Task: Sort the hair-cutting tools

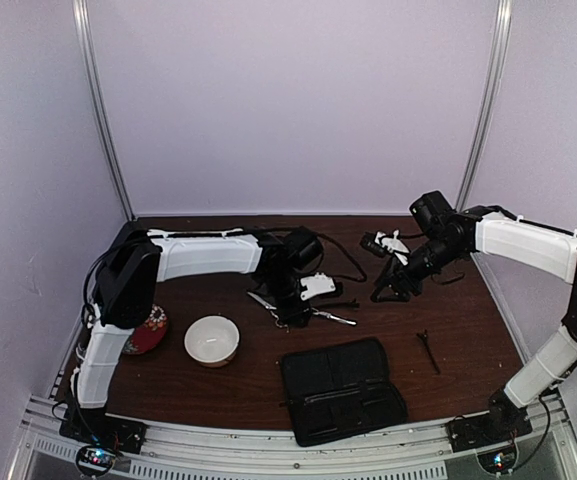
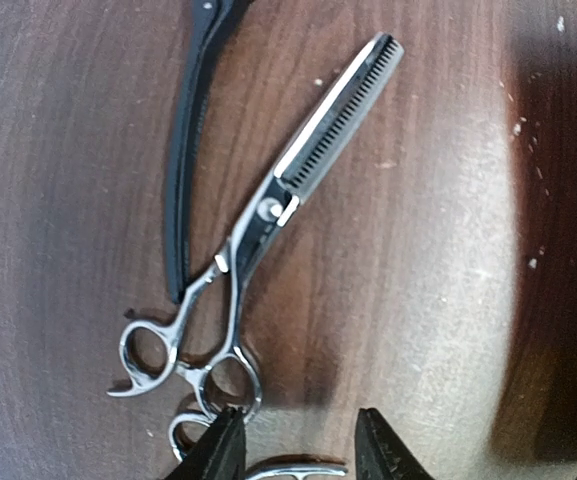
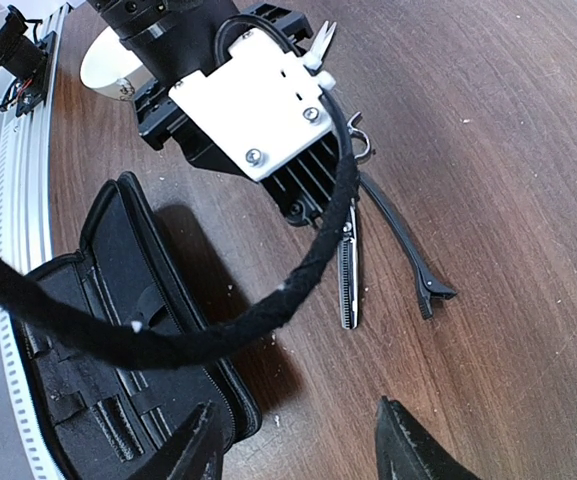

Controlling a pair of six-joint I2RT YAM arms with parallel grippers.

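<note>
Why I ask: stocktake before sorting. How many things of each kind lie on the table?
Silver metal ring-handled scissors: 2
Thin black hair clips: 2
White round bowl: 1
Black rectangular pouch: 1
Red patterned dish: 1
Total: 7

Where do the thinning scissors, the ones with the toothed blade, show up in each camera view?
Top external: thinning scissors mid-table, right of the white bowl.
Left wrist: scissors centre frame, lying diagonally.
Right wrist: scissors centre, blade pointing down.
Shared landmark: black clip lying alongside them.
</note>
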